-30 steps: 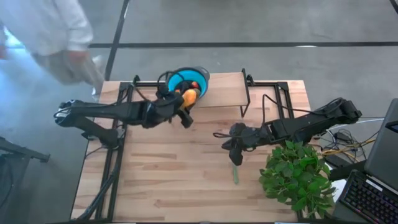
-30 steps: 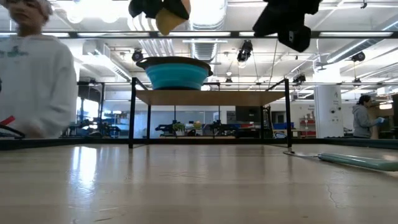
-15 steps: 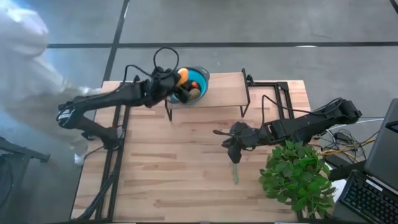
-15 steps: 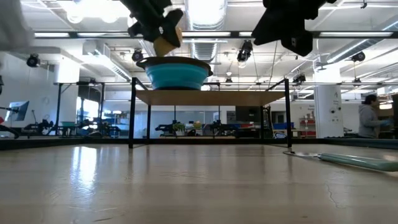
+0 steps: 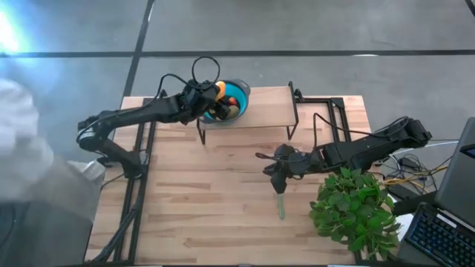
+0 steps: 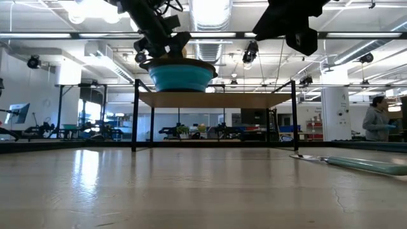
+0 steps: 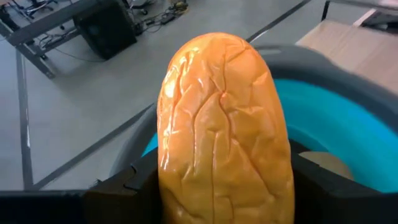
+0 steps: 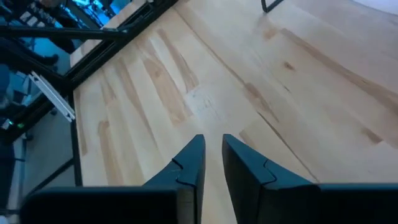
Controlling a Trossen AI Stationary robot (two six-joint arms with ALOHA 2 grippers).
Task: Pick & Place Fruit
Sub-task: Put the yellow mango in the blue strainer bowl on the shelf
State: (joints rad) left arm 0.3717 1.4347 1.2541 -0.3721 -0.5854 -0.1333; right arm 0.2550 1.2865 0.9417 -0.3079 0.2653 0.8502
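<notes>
We take the blue bowl (image 5: 231, 100) on the raised wooden shelf (image 5: 267, 107) as our landmark. Nearest to us, well short of the bowl, the pale green stick (image 5: 280, 205) lies flat on the table (image 5: 208, 200) beside the leafy plant (image 5: 352, 208). The low view shows the stick (image 6: 365, 165) lying flat at table level but nothing inside the bowl (image 6: 178, 75). The right gripper (image 5: 277, 178) hangs over the table above the stick's end; only its wrist view shows its fingers (image 8: 193, 163) nearly together with a thin gap and holding nothing, bare wood beyond.

Farther back, the left gripper (image 5: 210, 97) is at the bowl's rim, on the side away from the shelf's middle. Only the left wrist view shows the grip: the jaws pinch the yellow-orange fruit (image 7: 224, 124) from both sides, upright, with the bowl's teal inside (image 7: 336, 124) right behind it. From above we see this fruit (image 5: 219, 90) over the bowl's edge, and an olive-green piece (image 5: 233, 110) and a small orange piece (image 5: 231, 101) already in the bowl.
</notes>
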